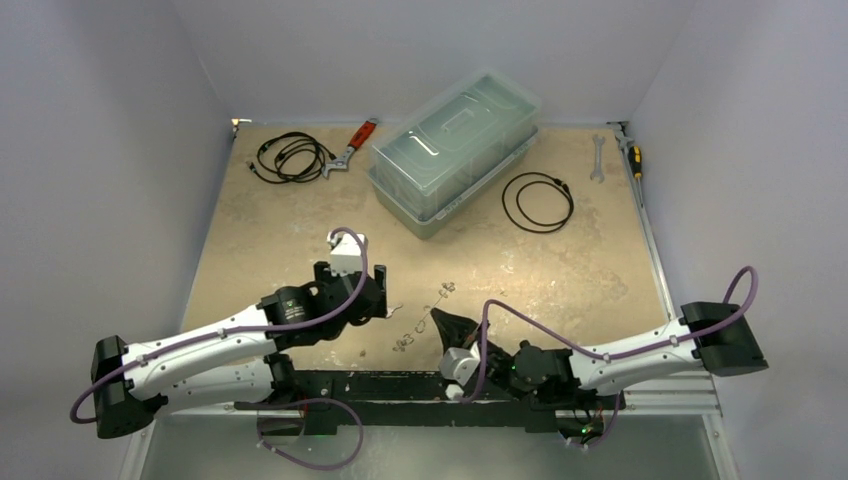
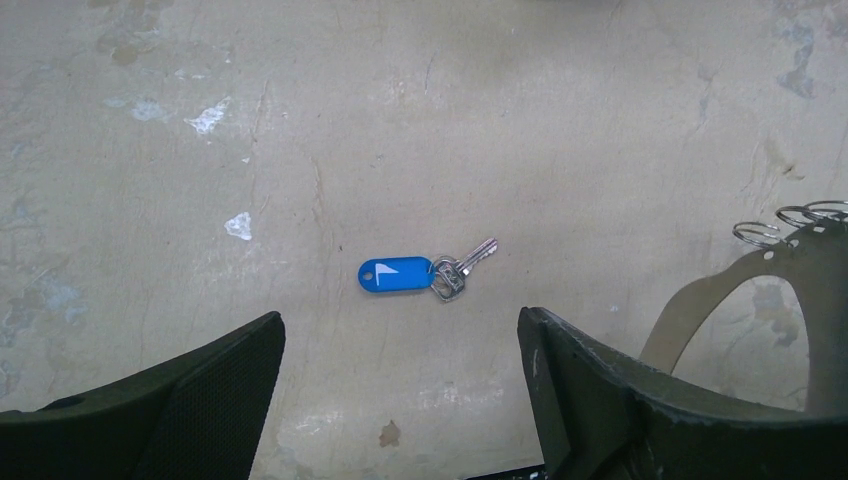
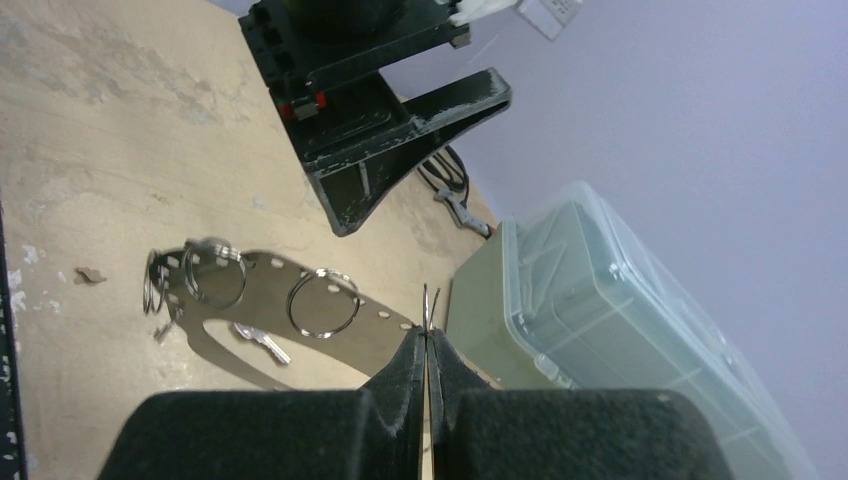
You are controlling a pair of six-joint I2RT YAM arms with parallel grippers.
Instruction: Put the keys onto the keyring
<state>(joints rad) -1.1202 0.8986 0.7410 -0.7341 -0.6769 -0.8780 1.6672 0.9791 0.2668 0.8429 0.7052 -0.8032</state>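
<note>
The keyring [image 3: 370, 338], a large thin pale silvery metal hoop carrying small split rings [image 3: 290, 303], sits near the middle of the near edge of the sandy-beige table [image 1: 600, 260]. The right gripper [image 3: 428, 342] is clamped on its band. A small silver key with a bright blue plastic tag [image 2: 398, 273] lies loose on the table below the widely spread jaws of the left gripper [image 2: 400, 320], so threading seems barely begun.

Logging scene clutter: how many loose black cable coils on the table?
2. One cable coil at the far left, beside the red-handled wrench; the second coil just right of the lidded plastic box. Any behind the box would be hidden.
</note>
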